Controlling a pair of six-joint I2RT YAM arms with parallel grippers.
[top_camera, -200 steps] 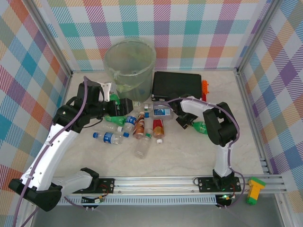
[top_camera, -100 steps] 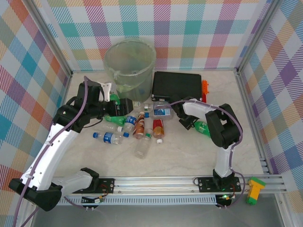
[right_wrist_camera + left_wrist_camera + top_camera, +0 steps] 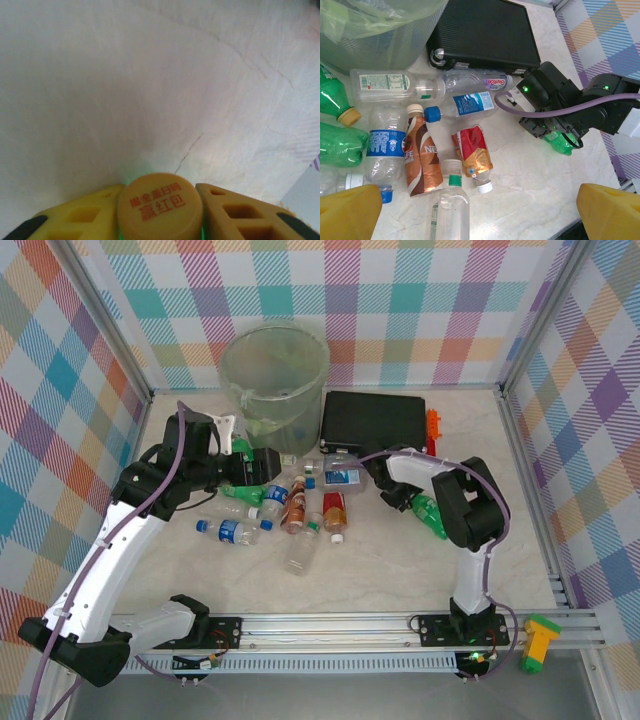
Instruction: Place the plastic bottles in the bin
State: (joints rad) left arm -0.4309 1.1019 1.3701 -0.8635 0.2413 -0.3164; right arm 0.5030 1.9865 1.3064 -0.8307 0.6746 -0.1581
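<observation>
As right end effector (image 3: 160,189) closes on cap (image 3: 160,205), green bottle (image 3: 560,142) sits between fingers (image 3: 85,215).

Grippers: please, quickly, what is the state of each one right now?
Left gripper: open, holding nothing.
Right gripper: jaws closing on the yellow cap of a green bottle.

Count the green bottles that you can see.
3. One green bottle, yellow-capped, lies by the bin; a second beside it; the third is in the right claw. Others may be hidden under the left arm.
</observation>
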